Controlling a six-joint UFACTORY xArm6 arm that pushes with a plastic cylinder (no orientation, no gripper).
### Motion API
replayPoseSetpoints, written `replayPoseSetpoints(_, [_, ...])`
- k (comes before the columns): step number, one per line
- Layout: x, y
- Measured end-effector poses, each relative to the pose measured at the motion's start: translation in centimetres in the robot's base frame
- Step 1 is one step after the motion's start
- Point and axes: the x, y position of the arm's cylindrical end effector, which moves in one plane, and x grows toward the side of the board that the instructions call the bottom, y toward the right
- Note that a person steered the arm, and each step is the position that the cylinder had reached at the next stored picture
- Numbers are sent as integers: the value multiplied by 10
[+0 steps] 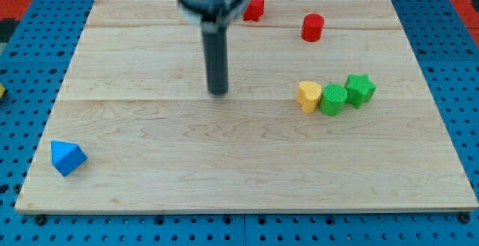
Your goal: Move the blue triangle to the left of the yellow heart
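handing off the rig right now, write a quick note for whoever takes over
My tip is on the board near its middle, touching no block, well up and to the view's right of the blue triangle.
The blue triangle sits by the board's bottom-left corner. The yellow heart is right of centre, touching a green cylinder, with a green star beyond it. Two red blocks are near the top edge.
Done: the triangle is not yet beside the heart.
Left: get behind the triangle and push it rightward, stopping just left of the heart.
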Motion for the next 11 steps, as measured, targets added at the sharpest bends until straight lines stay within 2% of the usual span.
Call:
replayPoseSetpoints(1, [91, -84])
replayPoseSetpoints(2, [116, -199])
replayPoseSetpoints(3, [95, -241])
replayPoseSetpoints(4, [54, -183])
replayPoseSetpoints(5, [34, -113])
replayPoseSetpoints(7, [69, -85])
replayPoseSetpoints(9, [36, 6])
replayPoseSetpoints(10, [-20, -10])
replayPoseSetpoints(11, [-57, -37])
